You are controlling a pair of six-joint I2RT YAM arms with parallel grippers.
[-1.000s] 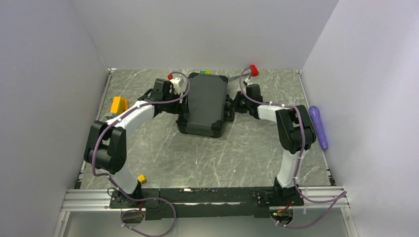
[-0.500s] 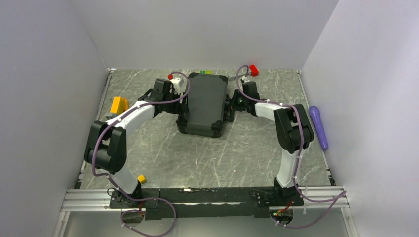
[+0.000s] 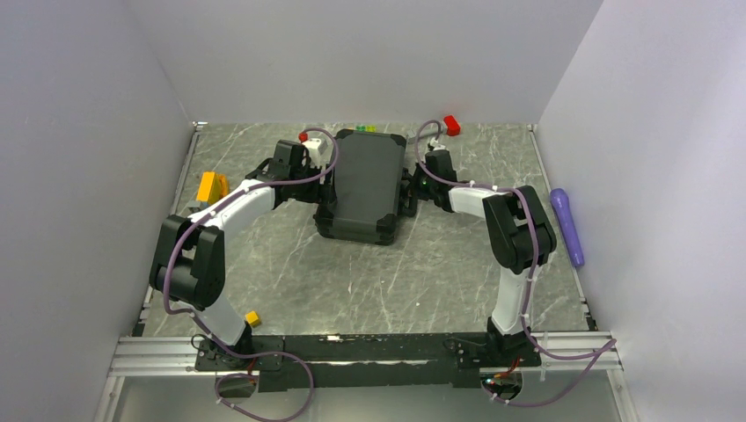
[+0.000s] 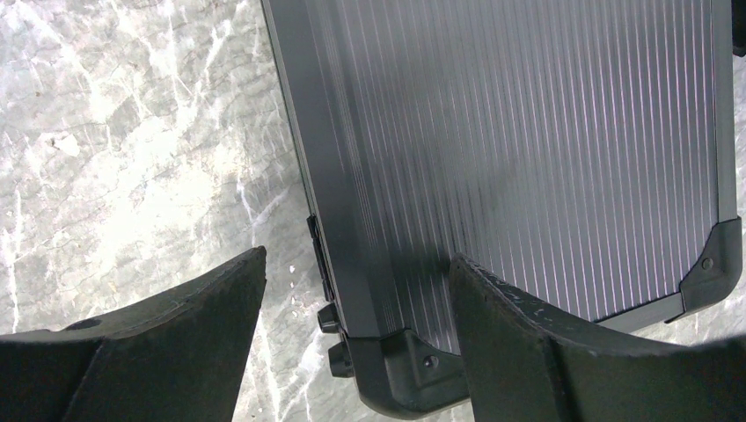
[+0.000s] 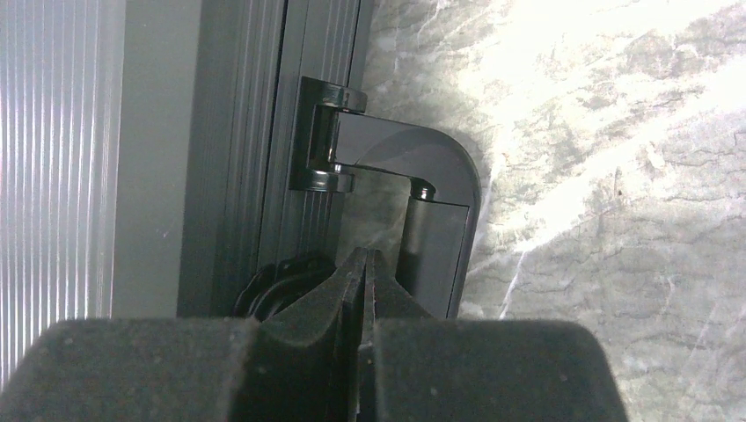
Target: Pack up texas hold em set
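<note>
**Case position.** The black briefcase (image 3: 362,186) is located in the upper centre of the top view. It lies flat on the marble-patterned table (image 3: 352,272) with its lid closed. No chips, cards or markers are visible.

**Left gripper.** The left gripper (image 3: 327,178) is positioned at the left edge of the briefcase. In the left wrist view (image 4: 356,264) its fingers (image 4: 189,330) are spread. One finger is seen over the table at the lower left of the frame, and the other over the ribbed lid (image 4: 545,132) at the lower right. The case's long edge and a corner piece (image 4: 409,374) lie between them. Whether either finger touches the case cannot be determined.

**Right gripper.** The right gripper (image 3: 420,183) is positioned at the right edge of the briefcase. In the right wrist view (image 5: 363,264) its fingers are pressed together with nothing between them. The tips are seen just beside the extended handle (image 5: 435,224), below its pivot bracket (image 5: 324,136).

**Other items.** An orange object (image 3: 209,186) lies at the left margin of the table, a small yellow cube (image 3: 253,318) at the lower left, a purple cylinder (image 3: 568,224) at the right margin, and a red object (image 3: 452,124) at the upper right.
</note>
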